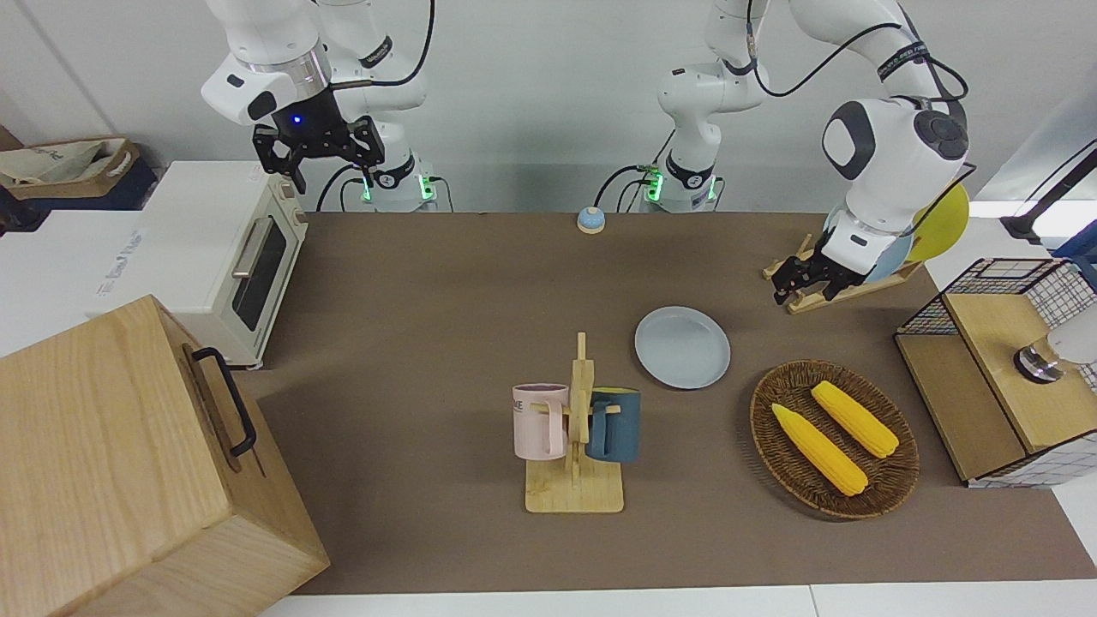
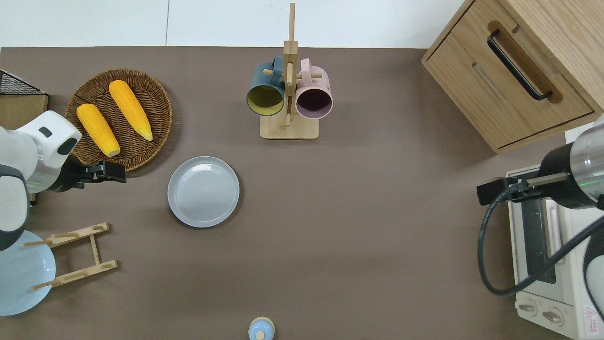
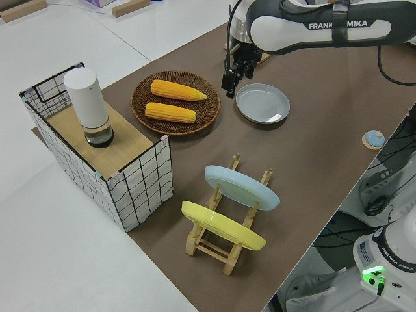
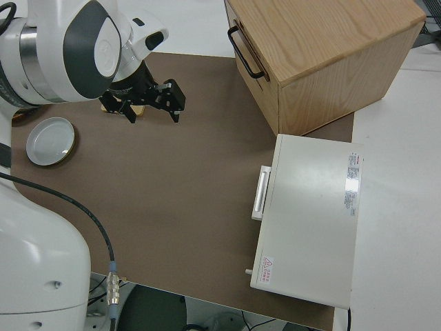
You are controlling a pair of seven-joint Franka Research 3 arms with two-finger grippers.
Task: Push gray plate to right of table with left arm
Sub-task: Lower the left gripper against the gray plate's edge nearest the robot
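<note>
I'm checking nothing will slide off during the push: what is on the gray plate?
Nothing shows on the gray plate; its whole inner face is bare in the overhead view. What lies under it is hidden.

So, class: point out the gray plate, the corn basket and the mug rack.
Gray plate [image 2: 203, 191], overhead view, centre.
Corn basket [image 2: 155, 97], overhead view, bare wicker rim.
Mug rack [image 2: 289, 130], overhead view, wooden base.

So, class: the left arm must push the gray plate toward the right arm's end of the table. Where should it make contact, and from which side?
On the low raised rim of the gray plate, at the edge facing the basket and the left gripper. The plate lies flat and shallow, so a low sideways push suits it better than a pinch. The right arm is parked.
</note>
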